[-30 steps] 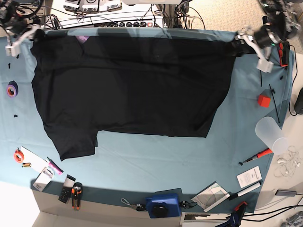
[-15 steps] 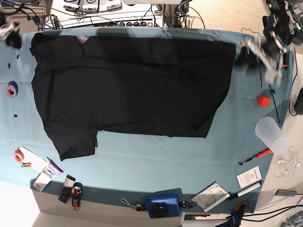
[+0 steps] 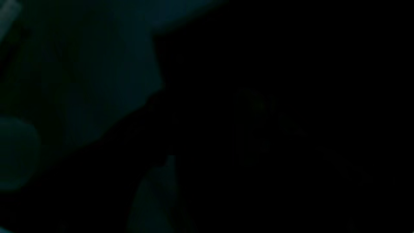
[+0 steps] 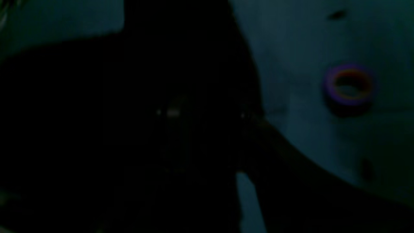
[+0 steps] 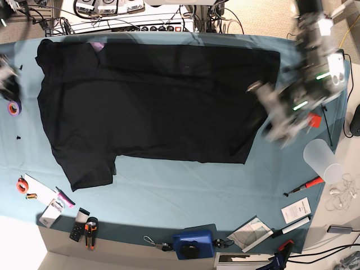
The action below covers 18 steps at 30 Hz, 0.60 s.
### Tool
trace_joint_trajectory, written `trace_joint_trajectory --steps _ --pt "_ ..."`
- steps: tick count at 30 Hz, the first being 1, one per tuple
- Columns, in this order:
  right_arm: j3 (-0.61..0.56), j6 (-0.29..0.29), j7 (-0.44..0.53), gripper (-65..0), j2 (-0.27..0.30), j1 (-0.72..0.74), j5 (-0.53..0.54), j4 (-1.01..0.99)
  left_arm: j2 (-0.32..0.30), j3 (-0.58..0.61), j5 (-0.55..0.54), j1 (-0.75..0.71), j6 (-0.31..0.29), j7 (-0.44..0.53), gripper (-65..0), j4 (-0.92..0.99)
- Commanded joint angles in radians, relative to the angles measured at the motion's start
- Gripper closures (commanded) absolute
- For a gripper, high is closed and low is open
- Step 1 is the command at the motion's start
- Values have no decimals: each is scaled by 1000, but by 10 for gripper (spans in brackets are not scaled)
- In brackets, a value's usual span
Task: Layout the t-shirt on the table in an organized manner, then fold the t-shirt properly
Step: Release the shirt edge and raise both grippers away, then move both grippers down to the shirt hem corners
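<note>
The black t-shirt (image 5: 157, 95) lies flat and spread on the teal table (image 5: 185, 191), plain side up, with a bit of purple at the back edge. One sleeve points to the front left. My left gripper (image 5: 273, 115) is motion-blurred above the shirt's right edge; its white fingers look spread and hold nothing. My right gripper (image 5: 7, 79) is a blur at the table's far left edge, apart from the shirt and empty. The wrist views are very dark, showing mostly black shirt (image 4: 97, 113) and teal cloth (image 3: 81, 81).
A purple tape roll (image 5: 14, 106) lies just below the right gripper, also seen as the tape roll (image 4: 349, 84). A red cube (image 5: 313, 119), a translucent cup (image 5: 322, 160) and a screwdriver (image 5: 306, 184) sit at the right. A blue box (image 5: 193, 244) and hand tools (image 5: 90, 230) line the front edge.
Both grippers have left the shirt's top corners. The left arm swung inward over the shirt's right edge; the right arm moved along the table's left edge. The shirt stayed flat.
</note>
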<state>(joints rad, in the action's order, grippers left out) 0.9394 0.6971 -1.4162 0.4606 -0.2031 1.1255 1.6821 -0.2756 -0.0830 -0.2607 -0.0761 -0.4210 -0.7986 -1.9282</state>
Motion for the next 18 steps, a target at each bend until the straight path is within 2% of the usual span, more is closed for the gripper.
trace_joint_trajectory --steps 1,5,8,14,18 --pt "-19 1 21 -204 27 16 7 13 -6 35 35 26 23 42 -320 -7" --pt "-116 0 43 -204 26 48 -26 13 -7 199 186 82 83 69 -320 62" --pt "-156 0 45 -204 13 69 -55 13 -6 291 278 126 174 121 -320 151" --pt "-173 0 51 -204 -4 70 -54 13 -6 375 295 246 315 145 -320 380" --pt "-173 0 51 -204 -3 70 -54 13 -4 375 296 305 312 142 -320 496"
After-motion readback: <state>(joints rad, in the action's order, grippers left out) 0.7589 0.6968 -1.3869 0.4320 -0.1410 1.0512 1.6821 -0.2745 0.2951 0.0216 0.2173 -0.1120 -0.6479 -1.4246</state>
